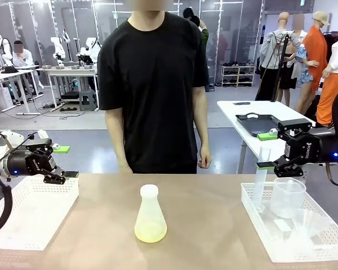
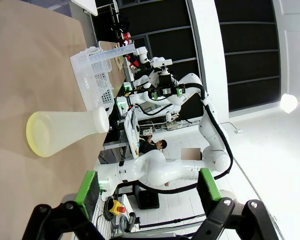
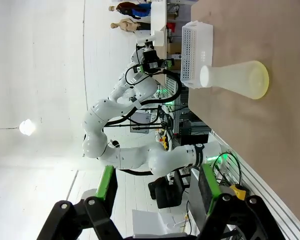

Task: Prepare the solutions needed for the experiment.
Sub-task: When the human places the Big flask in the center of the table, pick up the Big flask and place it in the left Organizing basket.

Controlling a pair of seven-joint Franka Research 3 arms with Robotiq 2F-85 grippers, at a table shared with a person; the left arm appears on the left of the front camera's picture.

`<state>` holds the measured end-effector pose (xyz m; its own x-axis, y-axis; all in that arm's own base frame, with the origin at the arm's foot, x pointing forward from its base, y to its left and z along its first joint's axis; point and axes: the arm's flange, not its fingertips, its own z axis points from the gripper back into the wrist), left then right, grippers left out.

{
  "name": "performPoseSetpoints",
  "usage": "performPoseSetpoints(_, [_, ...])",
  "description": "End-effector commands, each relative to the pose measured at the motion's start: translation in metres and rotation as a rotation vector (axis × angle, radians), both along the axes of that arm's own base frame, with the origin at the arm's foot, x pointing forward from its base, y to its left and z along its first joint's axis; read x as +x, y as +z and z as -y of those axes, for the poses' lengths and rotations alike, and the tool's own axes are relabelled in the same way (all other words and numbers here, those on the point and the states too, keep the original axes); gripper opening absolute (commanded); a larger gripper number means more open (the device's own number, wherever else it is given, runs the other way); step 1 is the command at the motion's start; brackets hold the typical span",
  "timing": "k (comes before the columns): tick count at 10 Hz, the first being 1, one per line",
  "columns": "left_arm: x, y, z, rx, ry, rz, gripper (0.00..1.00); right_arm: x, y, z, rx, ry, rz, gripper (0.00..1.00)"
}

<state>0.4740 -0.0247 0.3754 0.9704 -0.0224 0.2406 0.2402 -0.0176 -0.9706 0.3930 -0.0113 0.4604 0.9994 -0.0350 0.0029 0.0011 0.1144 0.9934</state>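
The solutions [image 1: 150, 231] lie as a shallow pale yellow layer in the bottom of a frosted conical flask [image 1: 149, 203], which stands upright near the middle of the worktop [image 1: 208, 225], well apart from both arms. The left gripper [image 1: 66, 162] hangs above the far edge of a white mesh basket [image 1: 34, 225] on the robot's left; its jaws are spread wide and released, with nothing between them (the left wrist view shows the green pads [image 2: 87, 186] far apart and the flask lying across the picture beyond them). The right gripper [image 1: 266, 151] hovers over the far left corner of a second white basket [image 1: 304, 256], just above a tall clear cylinder [image 1: 261, 181] that stands beside a clear beaker [image 1: 287, 194]. Its jaws too are released and grasp nothing. A person [image 1: 152, 84] in a black T-shirt stands at the far side, arms down.
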Motion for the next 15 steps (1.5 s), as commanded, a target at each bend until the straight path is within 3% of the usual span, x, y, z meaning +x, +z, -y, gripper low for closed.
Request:
performPoseSetpoints(1, [0.002, 0.002, 0.002, -0.011, 0.013, 0.003, 1.00, -0.001, 0.002, 0.000, 0.009, 0.002, 0.009, 0.83])
performPoseSetpoints(8, [0.000, 0.000, 0.000, 0.000, 0.000, 0.000, 1.00, -0.001, 0.002, 0.000, 0.009, 0.002, 0.009, 0.83])
performPoseSetpoints(11, [0.030, -0.006, 0.046, -0.037, -0.116, 0.245, 1.00, -0.001, 0.002, 0.000, 0.009, 0.002, 0.009, 0.83])
performPoseSetpoints(12, [0.041, -0.005, 0.064, -0.009, -0.167, 0.371, 1.00, -0.001, 0.002, 0.000, 0.009, 0.002, 0.009, 0.83])
performPoseSetpoints(15, [0.068, 0.011, 0.111, 0.005, -0.346, 0.559, 1.00, -0.001, 0.002, 0.000, 0.009, 0.002, 0.009, 0.83])
